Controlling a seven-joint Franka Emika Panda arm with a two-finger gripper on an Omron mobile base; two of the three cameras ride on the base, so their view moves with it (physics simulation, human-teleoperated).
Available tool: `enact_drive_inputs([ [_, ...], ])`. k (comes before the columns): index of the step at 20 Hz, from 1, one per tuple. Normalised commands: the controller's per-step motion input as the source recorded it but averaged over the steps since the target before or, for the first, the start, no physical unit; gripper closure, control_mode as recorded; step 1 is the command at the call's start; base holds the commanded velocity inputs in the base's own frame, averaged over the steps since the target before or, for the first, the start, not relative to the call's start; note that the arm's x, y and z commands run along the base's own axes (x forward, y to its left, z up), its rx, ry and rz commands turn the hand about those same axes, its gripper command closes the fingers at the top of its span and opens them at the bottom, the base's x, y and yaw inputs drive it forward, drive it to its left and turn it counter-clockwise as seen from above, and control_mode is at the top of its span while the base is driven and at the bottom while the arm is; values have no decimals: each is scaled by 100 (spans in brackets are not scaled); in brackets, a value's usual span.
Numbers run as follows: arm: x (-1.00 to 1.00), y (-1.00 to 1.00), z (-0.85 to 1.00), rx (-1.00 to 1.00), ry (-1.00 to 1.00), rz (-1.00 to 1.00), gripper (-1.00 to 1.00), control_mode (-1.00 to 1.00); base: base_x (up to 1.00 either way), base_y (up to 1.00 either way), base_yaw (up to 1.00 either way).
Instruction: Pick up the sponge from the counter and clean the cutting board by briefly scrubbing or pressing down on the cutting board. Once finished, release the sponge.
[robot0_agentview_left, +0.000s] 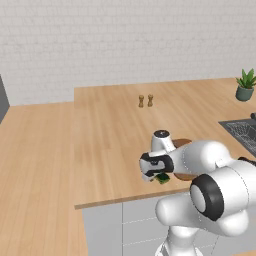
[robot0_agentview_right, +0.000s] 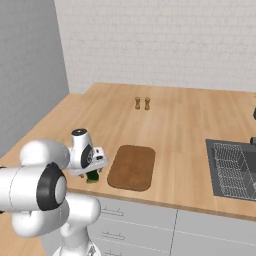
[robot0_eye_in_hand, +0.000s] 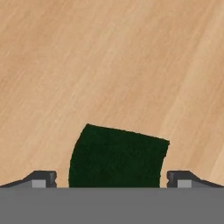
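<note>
Robot hand lowered over a green sponge near the front edge of a wooden desk.

The hand (robot0_eye_in_hand: 112, 179) is seen from its own camera with 2 dark fingertips (robot0_eye_in_hand: 43, 178) spread apart, 1 on each side of the sponge (robot0_eye_in_hand: 117, 157); whether they touch its sides cannot be told, so the hand is judged open and placed for a grasp. In the right base view the sponge (robot0_agentview_right: 92, 175) is seen under the hand, lying on the desk (robot0_agentview_right: 185, 120) just beside the left side of the cutting board (robot0_agentview_right: 133, 166). That closeness is judged to keep the carry to the board short. 2 small shakers (robot0_agentview_right: 142, 103) are set close together, further back, and a sink (robot0_agentview_right: 235, 167) is let into the desk on the right.
</note>
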Motion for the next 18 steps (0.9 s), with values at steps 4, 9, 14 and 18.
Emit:
enact_drive_inputs([
  [4,0,0,-27,0,0,0,100,-100,0,0,0],
  [9,1,0,-22,0,1,0,100,-100,0,0,0],
  [14,0,0,-12,0,0,0,100,-100,0,0,0],
  [18,-2,-4,41,0,0,-11,100,-100,0,0,0],
])
